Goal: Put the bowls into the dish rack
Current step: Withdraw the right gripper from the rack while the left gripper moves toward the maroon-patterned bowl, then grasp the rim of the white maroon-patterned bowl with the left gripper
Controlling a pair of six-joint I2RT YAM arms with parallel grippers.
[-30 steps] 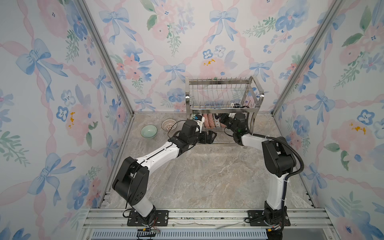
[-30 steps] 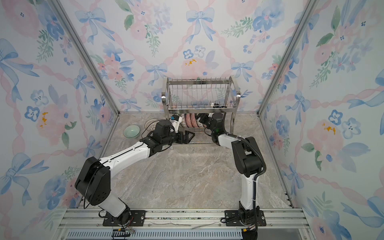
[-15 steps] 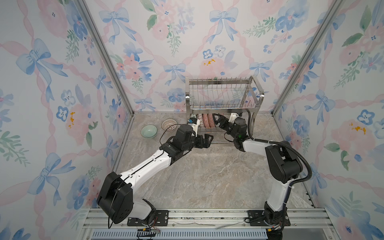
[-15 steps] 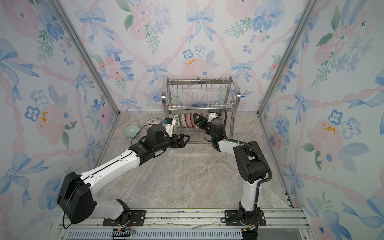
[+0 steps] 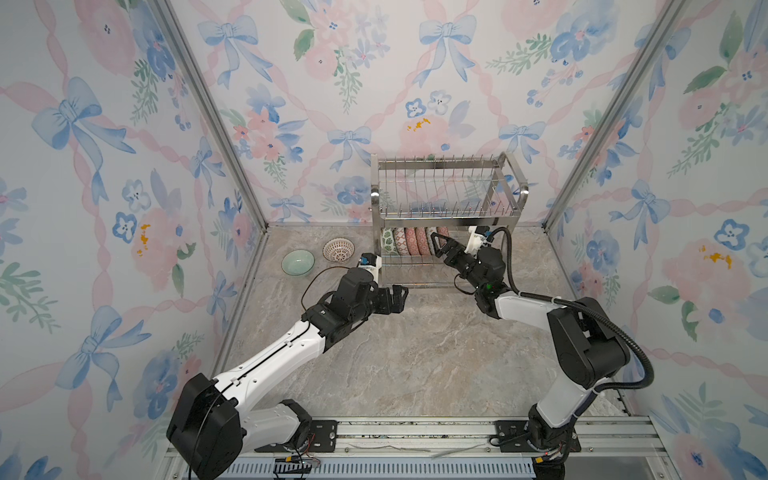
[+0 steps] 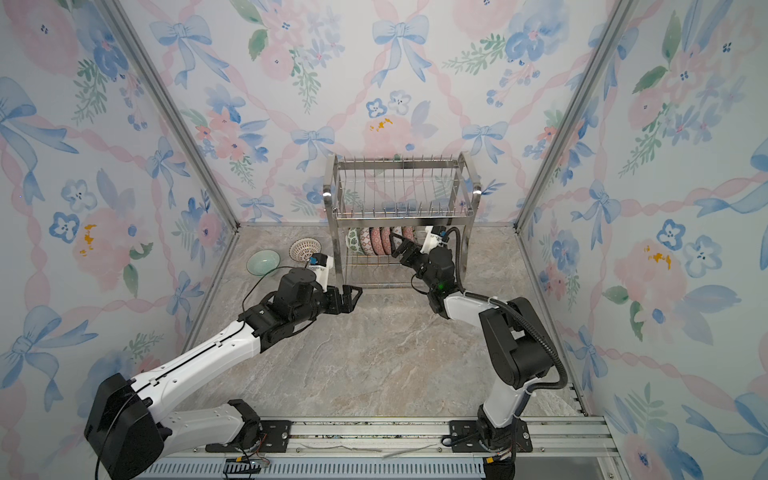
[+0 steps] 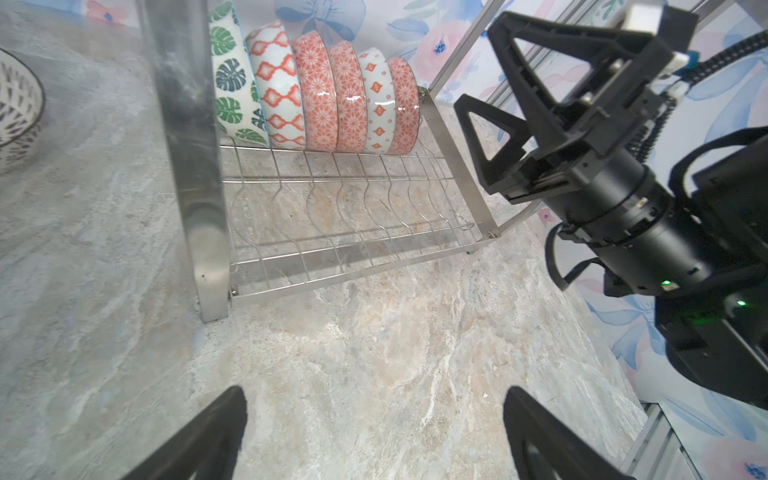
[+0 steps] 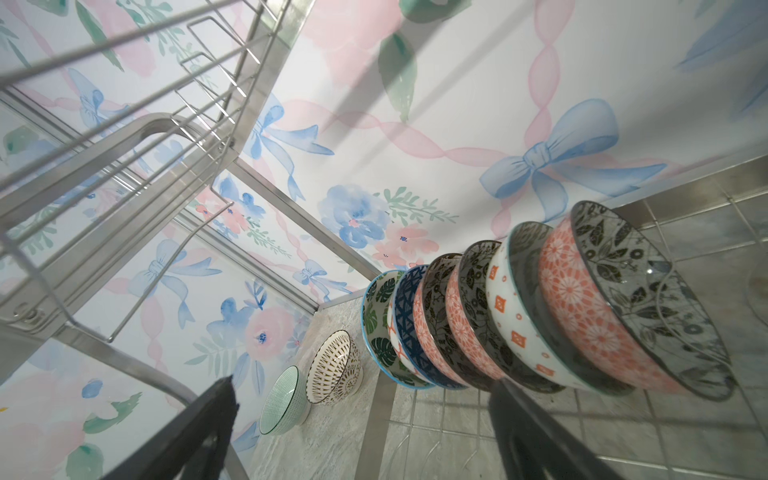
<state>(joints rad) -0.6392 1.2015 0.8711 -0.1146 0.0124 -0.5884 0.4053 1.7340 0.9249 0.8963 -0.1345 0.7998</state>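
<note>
Now the left gripper (image 5: 398,298) and right gripper (image 5: 441,246) gape empty before the dish rack (image 5: 446,195). The right, just beside six racked bowls (image 7: 316,91) on edge in its lower tier, could topple them swinging out. Two loose bowls (image 5: 297,262) lie left of it.

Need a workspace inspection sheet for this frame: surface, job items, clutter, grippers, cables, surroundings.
Surface: marbled tabletop, no spills seen.
Job's things: dish rack at the back; six bowls on edge in its lower tier; pale green bowl and white patterned bowl on the tabletop left of it.
Clutter: nothing seen.
Grippers: left gripper open, before the rack's left leg; right gripper open, at the lower tier beside the bowl row; neither holds anything.
Cables: black hose along right arm; thin wire loops at left wrist.
Surroundings: floral wallpaper walls, aluminium frame posts.
</note>
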